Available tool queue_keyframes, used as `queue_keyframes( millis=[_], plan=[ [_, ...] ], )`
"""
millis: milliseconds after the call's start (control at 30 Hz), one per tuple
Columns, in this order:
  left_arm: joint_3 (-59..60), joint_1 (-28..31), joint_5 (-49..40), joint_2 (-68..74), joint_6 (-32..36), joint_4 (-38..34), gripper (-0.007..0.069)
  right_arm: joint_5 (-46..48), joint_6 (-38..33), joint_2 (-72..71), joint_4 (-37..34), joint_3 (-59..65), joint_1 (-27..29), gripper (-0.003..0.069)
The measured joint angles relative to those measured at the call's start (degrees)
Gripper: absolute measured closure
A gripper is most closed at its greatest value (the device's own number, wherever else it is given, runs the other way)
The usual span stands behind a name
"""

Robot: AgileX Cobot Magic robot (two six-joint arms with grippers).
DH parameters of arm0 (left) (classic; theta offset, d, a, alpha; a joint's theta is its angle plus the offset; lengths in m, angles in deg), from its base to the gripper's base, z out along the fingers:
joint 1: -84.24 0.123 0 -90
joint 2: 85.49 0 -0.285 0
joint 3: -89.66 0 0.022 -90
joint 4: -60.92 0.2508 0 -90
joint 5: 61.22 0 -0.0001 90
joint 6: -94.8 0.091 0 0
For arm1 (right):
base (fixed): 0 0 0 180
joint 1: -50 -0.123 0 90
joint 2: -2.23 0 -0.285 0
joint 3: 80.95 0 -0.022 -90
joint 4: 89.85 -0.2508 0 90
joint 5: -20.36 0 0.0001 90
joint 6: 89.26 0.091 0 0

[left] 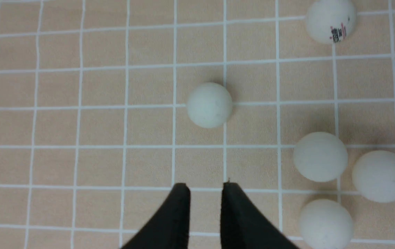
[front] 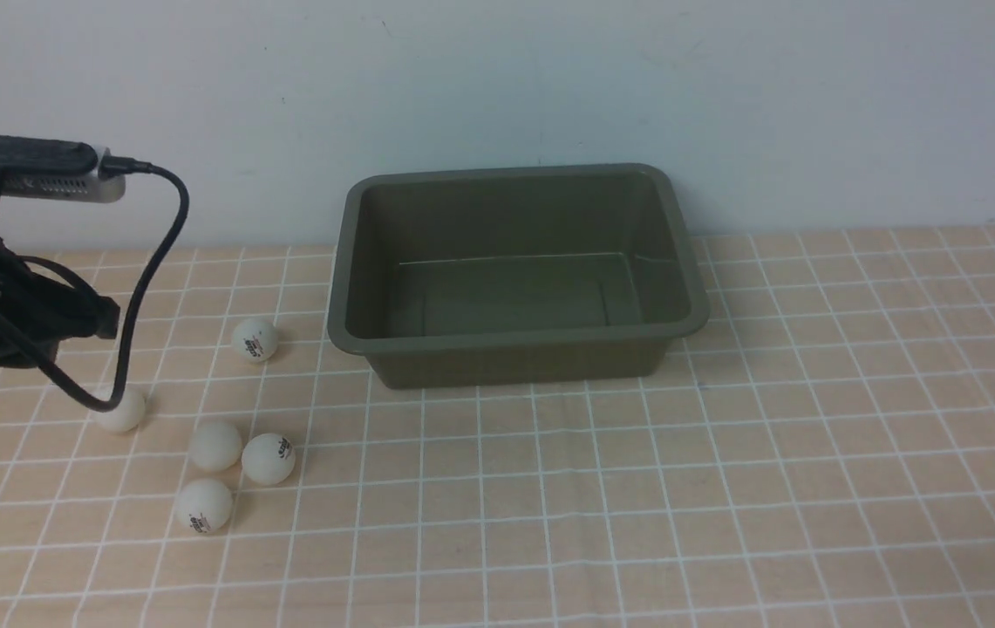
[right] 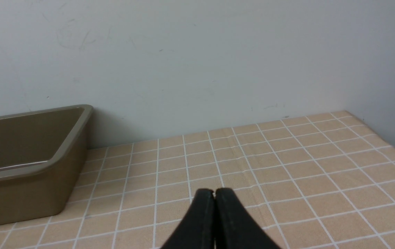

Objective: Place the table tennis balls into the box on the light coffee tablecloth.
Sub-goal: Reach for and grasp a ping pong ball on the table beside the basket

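Several white table tennis balls lie on the light coffee tablecloth [front: 724, 488] at the left: one [front: 255, 338] nearest the box, one [front: 124, 410] partly behind a cable, and three close together [front: 215, 446] [front: 269, 459] [front: 204, 506]. The olive-grey box [front: 514, 342] stands at the back centre with nothing in it. In the left wrist view my left gripper [left: 206, 188] hangs above the cloth, slightly open and empty, with one ball [left: 209, 104] a short way ahead of its tips. My right gripper [right: 214, 193] is shut and empty over bare cloth, right of the box [right: 27, 197].
A pale wall runs right behind the box. The left arm [front: 17, 296] and its looping black cable [front: 148, 262] hang over the table's left edge. The cloth's far right corner [right: 374, 131] shows in the right wrist view.
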Motion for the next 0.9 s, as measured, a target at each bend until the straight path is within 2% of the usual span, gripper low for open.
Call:
queue_keyframes(
  millis=[33,200,300,533,733,900],
  plan=[
    [-0.05,0.0,-1.01,0.59,0.0,-0.91,0.0443,0.0,0.0,0.0,0.0,0.0,0.0,0.0671],
    [-0.22,0.0,-0.59,4.33,-0.2,-3.59,0.0242,0.0,0.0,0.0,0.0,0.0,0.0,0.0671],
    [-0.65,0.06,0.14,8.03,-0.42,-4.23,0.018,0.0,0.0,0.0,0.0,0.0,0.0,0.0671],
    [-6.3,4.56,0.37,16.05,0.12,-9.29,0.0157,0.0,0.0,0.0,0.0,0.0,0.0,0.0671],
    [-13.76,10.53,-1.69,20.77,7.89,-20.49,0.0155,0.0,0.0,0.0,0.0,0.0,0.0,0.0671],
    [-15.97,11.42,-3.82,25.59,10.43,-22.61,0.0155,0.0,0.0,0.0,0.0,0.0,0.0,0.0671]
  ],
)
